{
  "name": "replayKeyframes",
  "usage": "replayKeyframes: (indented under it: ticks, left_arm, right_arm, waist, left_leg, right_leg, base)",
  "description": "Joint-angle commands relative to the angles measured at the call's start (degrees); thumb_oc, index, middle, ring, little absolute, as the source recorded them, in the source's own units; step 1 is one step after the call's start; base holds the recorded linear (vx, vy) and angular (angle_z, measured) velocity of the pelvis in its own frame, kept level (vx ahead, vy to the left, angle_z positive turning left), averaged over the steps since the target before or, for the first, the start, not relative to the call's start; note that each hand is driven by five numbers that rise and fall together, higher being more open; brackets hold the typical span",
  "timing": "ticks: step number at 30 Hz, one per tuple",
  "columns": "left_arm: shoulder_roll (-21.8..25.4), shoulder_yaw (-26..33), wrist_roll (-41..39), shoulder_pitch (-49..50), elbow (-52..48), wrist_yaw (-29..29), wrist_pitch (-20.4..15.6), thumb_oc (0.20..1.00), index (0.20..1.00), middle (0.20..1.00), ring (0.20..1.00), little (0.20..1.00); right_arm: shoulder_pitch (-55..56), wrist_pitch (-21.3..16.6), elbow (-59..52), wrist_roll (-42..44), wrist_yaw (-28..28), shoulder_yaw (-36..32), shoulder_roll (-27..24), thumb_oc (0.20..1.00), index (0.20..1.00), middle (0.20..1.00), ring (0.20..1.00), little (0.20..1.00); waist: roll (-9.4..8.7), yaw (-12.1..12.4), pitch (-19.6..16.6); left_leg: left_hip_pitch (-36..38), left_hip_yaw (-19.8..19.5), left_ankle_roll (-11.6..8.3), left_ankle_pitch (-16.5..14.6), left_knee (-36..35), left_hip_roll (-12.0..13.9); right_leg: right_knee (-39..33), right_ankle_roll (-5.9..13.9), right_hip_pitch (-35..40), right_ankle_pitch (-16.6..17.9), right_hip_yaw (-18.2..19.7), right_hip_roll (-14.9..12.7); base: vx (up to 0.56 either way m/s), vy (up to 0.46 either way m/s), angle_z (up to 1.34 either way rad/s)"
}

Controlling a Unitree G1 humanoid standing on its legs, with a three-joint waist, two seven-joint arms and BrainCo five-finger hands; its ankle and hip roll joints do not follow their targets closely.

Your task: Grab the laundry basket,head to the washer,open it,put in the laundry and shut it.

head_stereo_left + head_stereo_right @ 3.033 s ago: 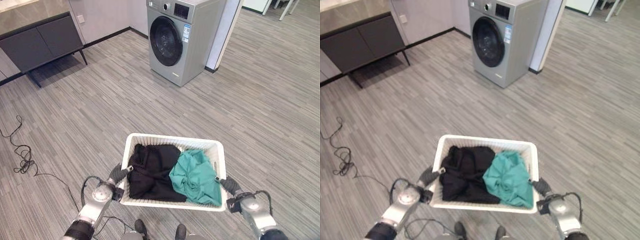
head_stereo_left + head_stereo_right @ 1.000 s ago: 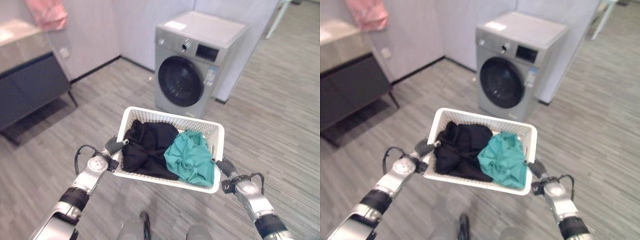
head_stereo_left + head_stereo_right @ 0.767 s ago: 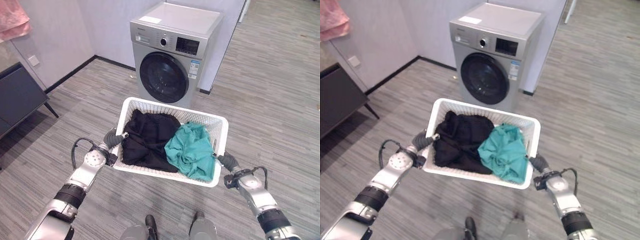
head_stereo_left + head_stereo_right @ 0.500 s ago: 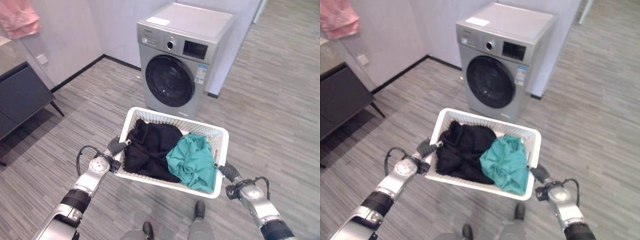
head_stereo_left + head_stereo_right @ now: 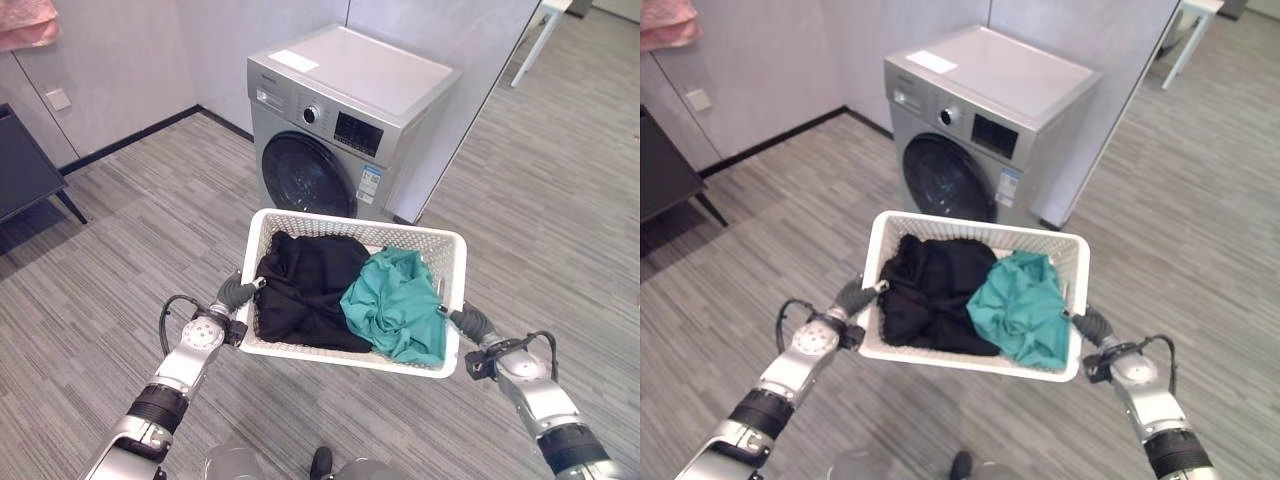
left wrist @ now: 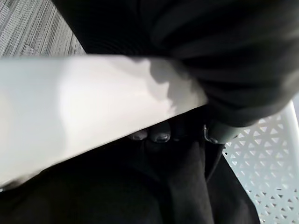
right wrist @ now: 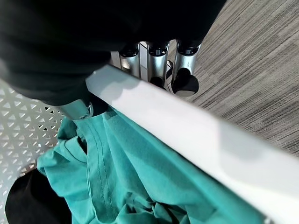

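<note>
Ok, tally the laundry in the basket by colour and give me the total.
Black garments: 1
Teal garments: 1
Total: 2 pieces in the white laundry basket, as far as the heap shows; anything buried under them can't be seen.

Left robot hand, lower left of left eye view: dark ribbed cover, grey-black. Left arm silver-grey, tubular; round silver disc at wrist; black band further down forearm. Right robot hand, lower right: same dark ribbed cover. Right arm silver-grey, black band near frame edge. Right wrist view: fingers polished silver, cylindrical, dark rounded tips; silver thumb with small screw. Left wrist view: glossy dark fingertips at centre.
</note>
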Motion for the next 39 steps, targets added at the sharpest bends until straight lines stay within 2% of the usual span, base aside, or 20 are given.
replayKeyframes:
  ticks: [1,6,8,9,10,11,12,15,17,19,20,21,22,24,26,30,32,36,37,39]
  left_arm:
    - [5.8,4.4,-2.6,-4.9,2.2,4.5,-4.2,0.200,0.200,0.200,0.200,0.200]
    - [6.2,3.6,-2.8,-5.1,2.9,4.6,-4.4,0.200,0.200,0.200,0.200,0.200]
    - [6.3,3.0,-2.6,-4.2,2.0,4.1,-4.6,0.200,0.200,0.200,0.200,0.200]
    - [6.3,3.0,-2.6,-4.2,1.9,4.1,-4.6,0.200,0.200,0.200,0.200,0.200]
    - [6.3,2.8,-2.6,-3.8,1.7,4.1,-4.7,0.200,0.200,0.200,0.200,0.200]
    - [6.4,2.1,-2.5,-4.1,1.7,4.2,-4.6,0.200,0.200,0.200,0.200,0.200]
    - [6.5,2.0,-2.4,-4.1,1.4,4.2,-4.6,0.200,0.200,0.200,0.200,0.200]
    - [7.8,2.2,-2.3,-4.5,0.9,4.4,-4.3,0.200,0.200,0.200,0.200,0.200]
    - [8.2,2.3,-2.3,-4.4,0.5,4.4,-4.1,0.200,0.200,0.200,0.200,0.200]
    - [9.0,2.9,-2.4,-4.7,-0.4,4.4,-3.9,0.200,0.200,0.200,0.200,0.200]
    - [9.0,2.9,-2.4,-4.7,-0.4,4.4,-3.9,0.200,0.200,0.200,0.200,0.200]
    - [8.8,3.6,-2.1,-4.6,-0.3,4.3,-4.3,0.200,0.200,0.200,0.200,0.200]
    - [8.8,3.6,-2.1,-4.6,-0.3,4.3,-4.4,0.200,0.200,0.200,0.200,0.200]
    - [8.4,3.1,-1.9,-5.8,0.4,4.3,-4.6,0.200,0.200,0.200,0.200,0.200]
    - [8.1,2.7,-1.7,-6.9,1.2,4.5,-4.6,0.200,0.200,0.200,0.200,0.200]
    - [7.2,2.4,-0.9,-7.7,2.2,4.6,-4.8,0.200,0.200,0.200,0.200,0.200]
    - [6.8,2.7,-0.9,-7.2,2.6,4.3,-4.9,0.200,0.200,0.200,0.200,0.200]
    - [6.6,3.0,-0.8,-6.5,2.9,4.5,-5.1,0.200,0.200,0.200,0.200,0.200]
    - [5.9,3.3,-1.0,-5.8,3.1,4.8,-5.2,0.200,0.200,0.200,0.200,0.200]
    - [5.4,3.5,-1.8,-4.8,2.8,4.6,-5.1,0.200,0.200,0.200,0.200,0.200]
  right_arm:
    - [-0.2,-4.6,1.4,3.2,-4.2,-6.9,-7.5,0.200,0.200,0.200,0.200,0.200]
    - [-2.5,-4.9,3.4,4.2,-4.9,-5.2,-6.1,0.200,0.200,0.200,0.200,0.200]
    - [-3.0,-4.6,3.8,3.7,-5.1,-4.5,-4.6,0.200,0.200,0.200,0.200,0.200]
    - [-3.0,-4.6,3.8,3.7,-5.1,-4.5,-4.5,0.200,0.200,0.200,0.200,0.200]
    - [-2.9,-4.5,3.4,3.4,-5.0,-4.6,-4.0,0.200,0.200,0.200,0.200,0.200]
    - [-3.3,-4.4,4.0,2.8,-5.2,-4.4,-3.2,0.200,0.200,0.200,0.200,0.200]
    - [-3.6,-4.2,4.3,2.4,-5.2,-4.2,-2.8,0.200,0.200,0.200,0.200,0.200]
    - [-5.2,-3.7,5.3,1.6,-5.3,-3.2,-1.4,0.200,0.200,0.200,0.200,0.200]
    - [-5.8,-3.6,5.6,1.3,-5.4,-3.0,-1.2,0.200,0.200,0.200,0.200,0.200]
    - [-6.5,-3.3,6.4,0.4,-5.2,-2.8,-1.3,0.200,0.200,0.200,0.200,0.200]
    - [-6.5,-3.3,6.4,0.4,-5.2,-2.8,-1.3,0.200,0.200,0.200,0.200,0.200]
    - [-5.5,-3.4,6.3,0.3,-5.5,-4.0,-2.2,0.200,0.200,0.200,0.200,0.200]
    - [-5.4,-3.4,6.3,0.4,-5.5,-4.1,-2.2,0.200,0.200,0.200,0.200,0.200]
    - [-4.8,-3.5,6.9,0.3,-5.7,-4.8,-2.5,0.200,0.200,0.200,0.200,0.200]
    - [-3.9,-3.3,7.7,0.3,-6.0,-5.9,-2.4,0.200,0.200,0.200,0.200,0.200]
    - [-2.9,-3.0,8.3,0.0,-5.6,-6.5,-2.1,0.200,0.200,0.200,0.200,0.200]
    - [-2.3,-2.7,8.5,-0.1,-5.0,-6.6,-1.7,0.200,0.200,0.200,0.200,0.200]
    - [0.4,-2.3,7.4,0.0,-4.3,-7.5,-1.4,0.200,0.200,0.200,0.200,0.200]
    - [1.8,-2.6,6.2,-0.1,-3.9,-7.6,-1.6,0.200,0.200,0.200,0.200,0.200]
    - [3.0,-2.9,5.4,0.1,-4.1,-7.8,-2.0,0.200,0.200,0.200,0.200,0.200]
  waist:
    - [3.46,2.8,-2.7]
    - [3.84,3.8,-2.9]
    - [4.20,4.2,-4.2]
    - [4.21,4.2,-4.2]
    - [4.09,4.3,-4.5]
    - [3.73,4.3,-5.1]
    - [3.72,4.2,-5.1]
    - [3.90,4.0,-4.7]
    - [4.17,3.9,-4.3]
    - [5.14,3.4,-3.8]
    - [5.13,3.4,-3.8]
    - [5.53,2.1,-3.5]
    - [5.64,2.1,-3.4]
    - [6.08,1.2,-3.4]
    - [6.42,0.2,-3.2]
    - [5.85,-0.2,-2.7]
    - [5.23,-0.5,-2.8]
    - [3.75,-1.2,-3.9]
    - [3.61,-1.7,-4.8]
    - [3.86,-2.1,-5.5]
  left_leg:
    - [-0.1,-0.2,0.50,9.1,-7.8,1.3]
    - [-1.5,-3.0,0.17,9.6,-8.0,0.1]
    - [-1.0,-2.8,1.10,6.5,-5.8,-1.4]
    - [-1.1,-2.7,1.20,6.6,-5.8,-1.4]
    - [-1.5,-3.0,1.99,4.9,-4.4,-2.4]
    - [-0.7,-2.2,4.03,1.9,-2.6,-4.9]
    - [0.1,-1.4,5.11,0.6,-2.2,-6.0]
    - [3.1,2.4,7.70,-2.0,-2.5,-8.0]
    - [4.3,3.3,8.48,-2.7,-2.6,-8.6]
    - [8.0,5.0,9.98,-4.2,-5.0,-11.1]
    - [8.1,5.0,9.98,-4.2,-5.0,-11.1]
    - [10.4,3.7,9.72,-5.8,-6.5,-13.4]
    - [10.1,4.4,9.91,-5.0,-6.6,-13.2]
    - [11.3,3.9,9.27,-5.7,-7.5,-13.1]
    - [12.8,2.7,8.14,-7.3,-7.7,-12.3]
    - [14.6,2.9,7.33,-9.0,-6.5,-11.9]
    - [15.9,2.8,6.73,-10.1,-6.0,-11.7]
    - [18.4,2.1,5.84,-11.6,-6.2,-11.8]
    - [20.3,1.3,4.20,-11.3,-6.5,-9.5]
    - [20.4,0.4,2.86,-9.3,-5.5,-6.3]
  right_leg:
    - [2.3,7.31,0.7,-3.9,3.0,-3.6]
    - [2.2,8.30,3.3,-4.7,4.3,-4.3]
    - [2.2,9.61,5.4,-5.6,5.2,-6.5]
    - [2.1,9.64,5.2,-5.5,5.3,-6.5]
    - [2.8,10.04,5.5,-5.6,5.8,-7.7]
    - [6.2,11.18,4.7,-5.1,6.6,-9.9]
    - [9.5,11.61,3.2,-4.3,7.2,-11.0]
    - [19.8,13.35,-2.3,2.2,6.7,-14.5]
    - [23.5,13.60,-4.0,4.0,6.0,-15.7]
    - [27.2,13.50,-7.8,5.2,3.4,-16.0]
    - [27.2,13.51,-7.8,5.2,3.4,-16.0]
    - [21.2,13.11,-10.7,1.5,5.3,-12.8]
    - [20.5,12.54,-10.6,2.2,4.6,-12.6]
    - [14.4,12.53,-12.4,2.8,3.7,-14.0]
    - [9.3,13.92,-13.7,4.5,4.9,-16.6]
    - [0.4,15.37,-13.8,9.9,3.1,-20.6]
    - [-0.9,16.11,-14.2,11.6,3.4,-21.7]
    - [0.9,16.71,-14.1,11.7,6.5,-20.7]
    - [3.5,16.27,-14.6,10.5,6.9,-18.5]
    - [6.1,15.17,-14.5,8.3,5.6,-15.9]
  base:
    - [0.21,0.184,0.16]
    - [0.21,0.182,-0.07]
    - [0.33,0.313,-0.01]
    - [0.21,0.224,-0.11]
    - [0.31,0.362,-0.08]
    - [0.39,0.472,-0.05]
    - [0.39,0.489,-0.03]
    - [0.18,0.291,-0.08]
    - [0.14,0.220,-0.16]
    - [0.26,0.323,-0.30]
    - [0.41,0.275,-0.26]
    - [0.23,0.114,-0.19]
    - [0.31,0.111,-0.03]
    - [0.17,-0.054,0.19]
    - [0.26,-0.143,0.36]
    - [0.26,-0.176,0.38]
    - [0.21,-0.175,0.16]
    - [0.31,-0.249,0.24]
    - [0.30,-0.344,0.42]
    - [0.29,-0.415,0.26]
